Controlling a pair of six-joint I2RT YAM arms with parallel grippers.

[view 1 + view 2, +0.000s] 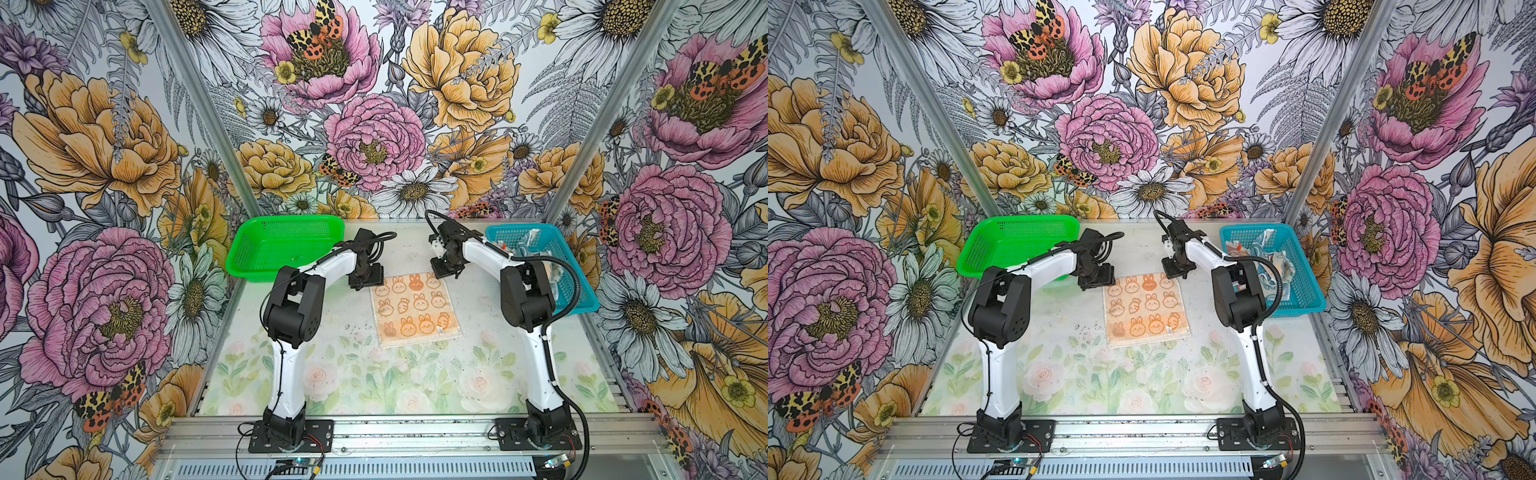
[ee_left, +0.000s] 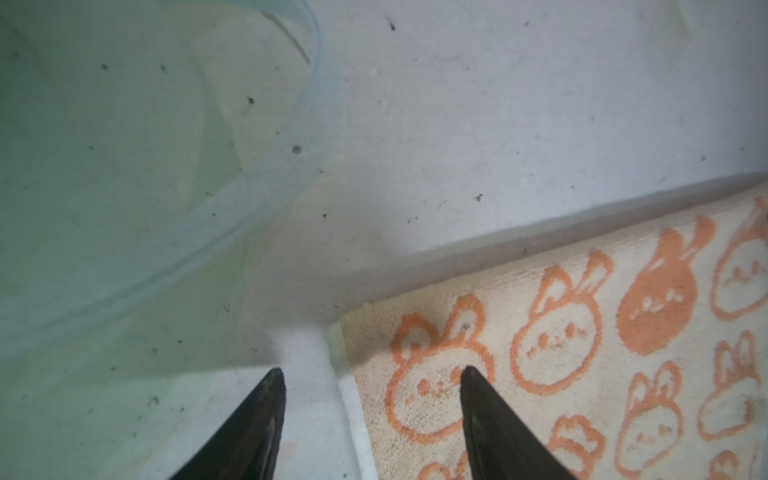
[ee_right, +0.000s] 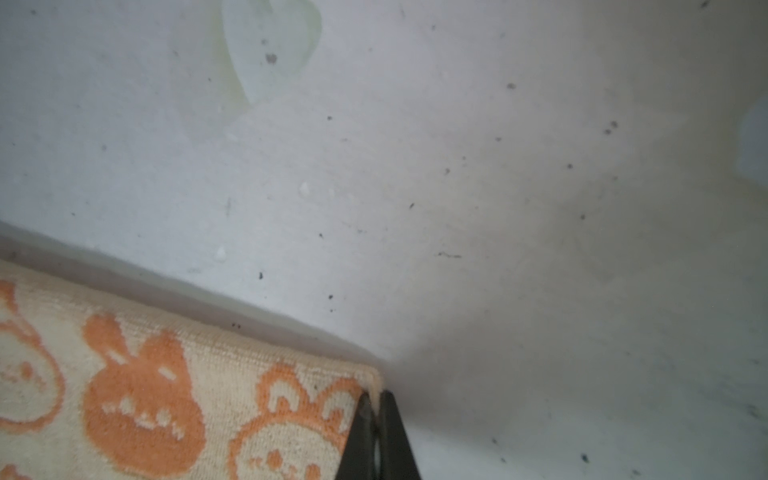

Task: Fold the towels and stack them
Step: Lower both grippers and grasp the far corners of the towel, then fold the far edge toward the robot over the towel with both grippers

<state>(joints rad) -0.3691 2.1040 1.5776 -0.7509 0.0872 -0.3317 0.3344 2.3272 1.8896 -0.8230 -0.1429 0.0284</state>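
An orange towel (image 1: 415, 309) (image 1: 1146, 309) with bunny outlines lies flat on the middle of the table. My left gripper (image 1: 365, 282) (image 1: 1096, 282) is low at its far left corner. In the left wrist view the left gripper (image 2: 372, 374) is open, with one finger over the bare table and the other over the towel (image 2: 582, 332). My right gripper (image 1: 446, 272) (image 1: 1177, 272) is at the far right corner. In the right wrist view the right gripper (image 3: 376, 399) is shut on that corner's edge of the towel (image 3: 166, 395). More towels (image 1: 534, 243) (image 1: 1264, 245) lie crumpled in the blue basket.
A green mesh basket (image 1: 257, 253) (image 1: 984, 253) stands at the back left, close behind my left arm. The blue mesh basket (image 1: 573, 286) (image 1: 1304, 291) stands at the back right beside my right arm. Flowered walls close in the back and both sides.
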